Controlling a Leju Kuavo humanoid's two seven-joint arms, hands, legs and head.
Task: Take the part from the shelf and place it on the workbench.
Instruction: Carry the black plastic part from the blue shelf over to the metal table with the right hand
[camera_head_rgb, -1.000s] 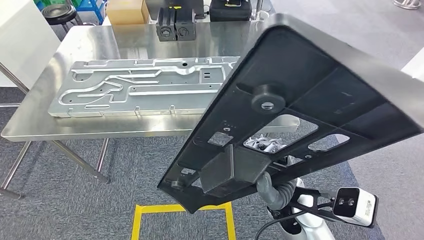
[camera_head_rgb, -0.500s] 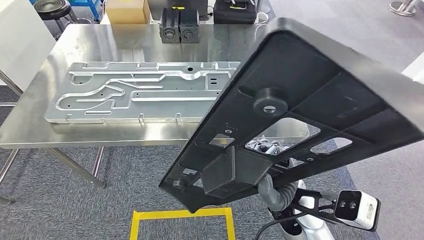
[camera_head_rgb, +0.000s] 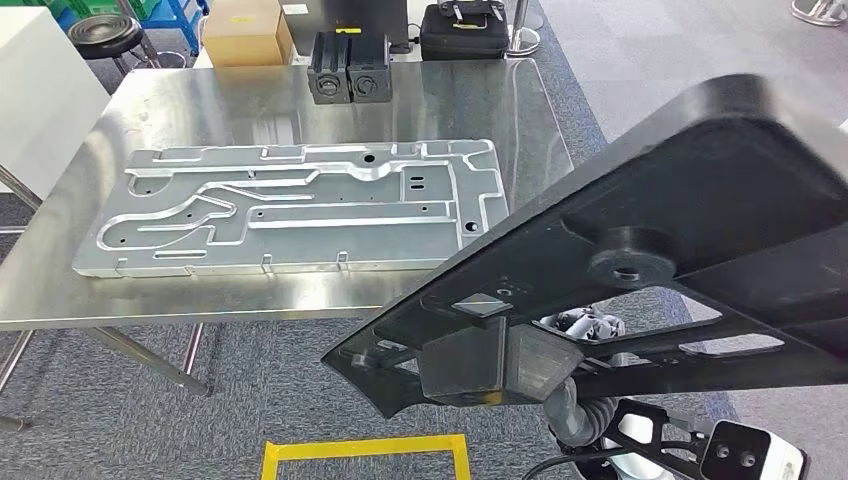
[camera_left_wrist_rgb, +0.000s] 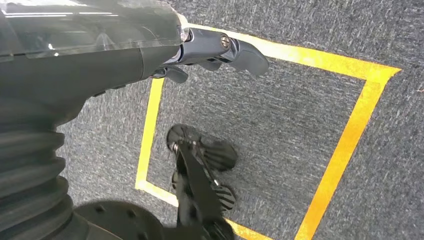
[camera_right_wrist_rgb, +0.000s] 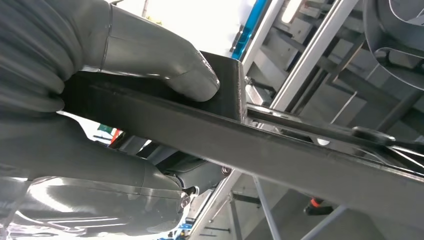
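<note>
The part (camera_head_rgb: 700, 210) is a large flat black plate with cut-outs, a round boss and a block on its underside. It hangs in the air in front of the workbench's (camera_head_rgb: 300, 100) right corner. My right hand (camera_head_rgb: 578, 325) grips it from beneath near its low end, partly showing through a cut-out. In the right wrist view the thick thumb (camera_right_wrist_rgb: 165, 65) presses on the part's block (camera_right_wrist_rgb: 232, 85) above its edge bar (camera_right_wrist_rgb: 280, 150). My left hand (camera_left_wrist_rgb: 220, 47) hangs over the floor with its fingers loosely apart and nothing in them.
A long machined aluminium plate (camera_head_rgb: 290, 205) covers much of the steel workbench. Two black blocks (camera_head_rgb: 348, 65) stand at its far edge, with a cardboard box (camera_head_rgb: 245, 30), a black case (camera_head_rgb: 465, 30) and a stool (camera_head_rgb: 105, 30) behind. Yellow floor tape (camera_head_rgb: 365, 455) marks a square.
The whole view has shifted, so the camera moved. The part has tipped flatter and swung right and lower in the picture, uncovering the bench's right end. My right hand still grips it.
</note>
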